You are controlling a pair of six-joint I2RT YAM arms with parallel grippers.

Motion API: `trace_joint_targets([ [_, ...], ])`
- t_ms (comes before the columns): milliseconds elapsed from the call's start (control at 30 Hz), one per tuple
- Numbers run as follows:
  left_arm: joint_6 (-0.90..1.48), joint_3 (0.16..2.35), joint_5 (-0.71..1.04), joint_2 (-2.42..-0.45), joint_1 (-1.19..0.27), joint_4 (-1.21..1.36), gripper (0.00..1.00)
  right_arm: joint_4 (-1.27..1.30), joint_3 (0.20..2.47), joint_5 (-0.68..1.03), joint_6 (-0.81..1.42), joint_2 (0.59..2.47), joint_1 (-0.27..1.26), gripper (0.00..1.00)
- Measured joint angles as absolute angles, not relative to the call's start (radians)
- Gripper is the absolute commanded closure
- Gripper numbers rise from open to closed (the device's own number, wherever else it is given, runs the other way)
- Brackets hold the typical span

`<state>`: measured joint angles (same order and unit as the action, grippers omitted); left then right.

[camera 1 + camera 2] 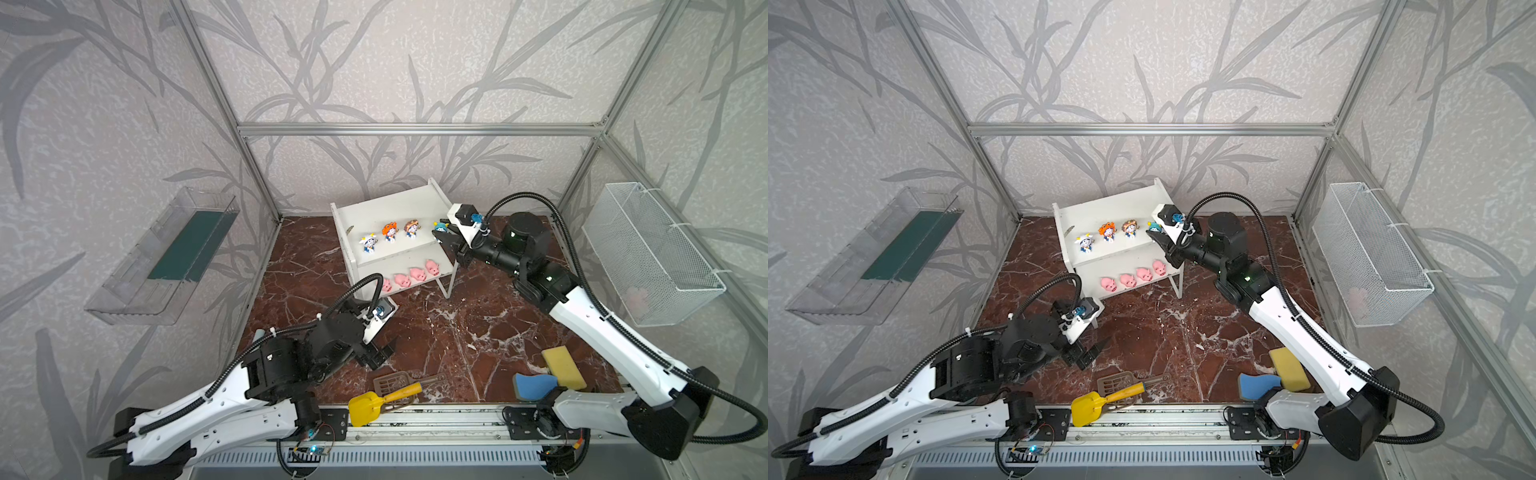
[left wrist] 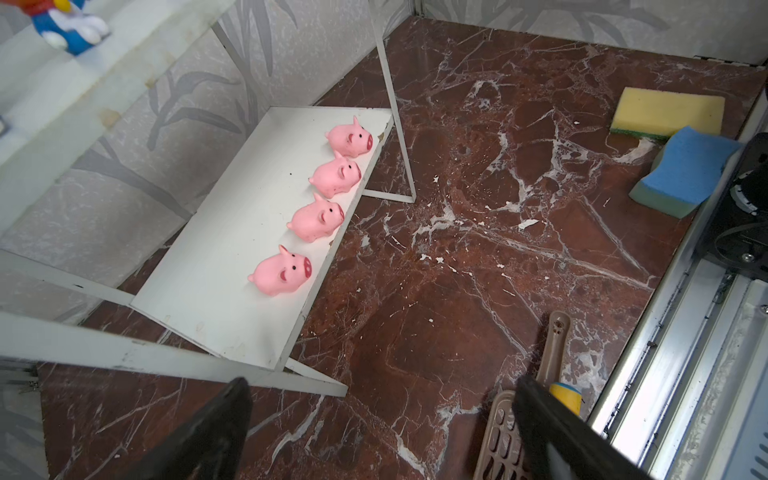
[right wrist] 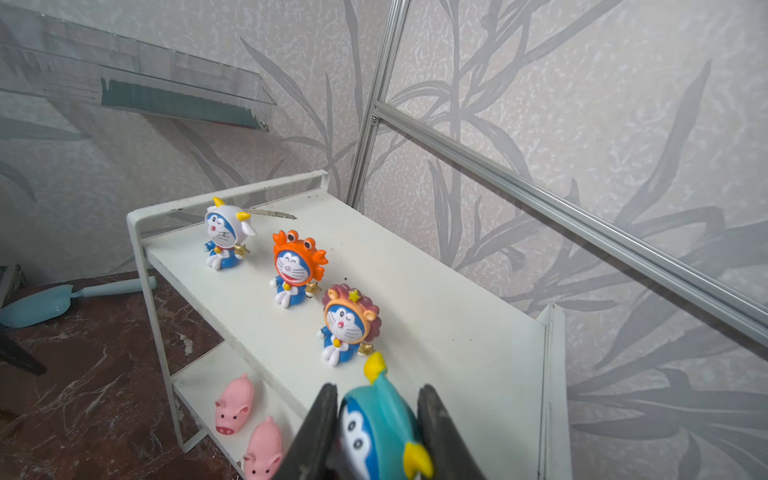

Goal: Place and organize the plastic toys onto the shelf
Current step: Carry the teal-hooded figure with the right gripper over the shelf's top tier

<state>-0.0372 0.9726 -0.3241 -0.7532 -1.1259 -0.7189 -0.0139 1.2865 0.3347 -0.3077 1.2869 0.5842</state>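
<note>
Teal figurine clamped by right jaws, seemingly tilted.

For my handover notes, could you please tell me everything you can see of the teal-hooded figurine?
The teal-hooded figurine looks like glossy moulded plastic: a teal hood with yellow tips around a blue-and-white face. It is clamped between the right gripper's black fingers over the top board of the shelf, next to the brown-hooded figurine. Whether it rests on the board is hidden.

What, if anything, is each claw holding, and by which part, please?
The right claw grips the teal-hooded figurine by the sides of its head; the left claw is open and empty.
</note>
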Motion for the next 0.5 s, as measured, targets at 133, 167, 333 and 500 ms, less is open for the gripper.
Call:
trace_joint_targets([
  [133, -0.062, 1.019, -0.331, -0.773, -1.126, -0.672, 0.01, -0.010, 1.295, 0.364, -0.297, 1.321, 0.562, 0.74],
  [167, -0.069, 1.028, -0.333, -0.777, -1.126, -0.659, 0.01, -0.008, 1.295, 0.372, -0.292, 1.328, 0.558, 0.74],
  [333, -0.094, 1.040, -0.339, -0.787, -1.126, -0.613, 0.01, 0.017, 1.295, 0.398, -0.268, 1.361, 0.541, 0.74],
  [500, -0.114, 1.041, -0.339, -0.785, -1.126, -0.580, 0.01, 0.063, 1.295, 0.406, -0.232, 1.382, 0.528, 0.74],
])
